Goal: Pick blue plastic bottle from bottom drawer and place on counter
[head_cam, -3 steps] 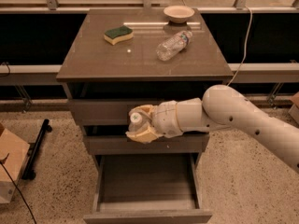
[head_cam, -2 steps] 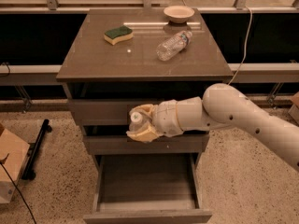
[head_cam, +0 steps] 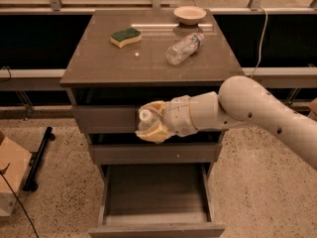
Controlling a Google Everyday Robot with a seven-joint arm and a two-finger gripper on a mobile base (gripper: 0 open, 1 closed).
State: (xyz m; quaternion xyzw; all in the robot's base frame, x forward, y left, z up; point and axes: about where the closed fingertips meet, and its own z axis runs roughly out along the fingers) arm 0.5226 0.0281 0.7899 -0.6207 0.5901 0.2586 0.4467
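Observation:
My gripper (head_cam: 150, 122) is shut on the blue plastic bottle (head_cam: 146, 118), a small pale bottle whose white cap points toward the camera. It holds the bottle in the air in front of the upper drawer fronts, above the open bottom drawer (head_cam: 156, 222) and below the counter's (head_cam: 99, 63) front edge. The drawer's grey floor shows nothing in it. The white arm reaches in from the right.
On the counter lie a clear ribbed water bottle (head_cam: 184, 47), a green and yellow sponge (head_cam: 126, 36) and a shallow bowl (head_cam: 189, 15) at the back. A cardboard box (head_cam: 10, 180) and a black stand (head_cam: 37, 160) sit on the floor at the left.
The gripper with the bottle has risen a little; it stays in front of the upper drawers.

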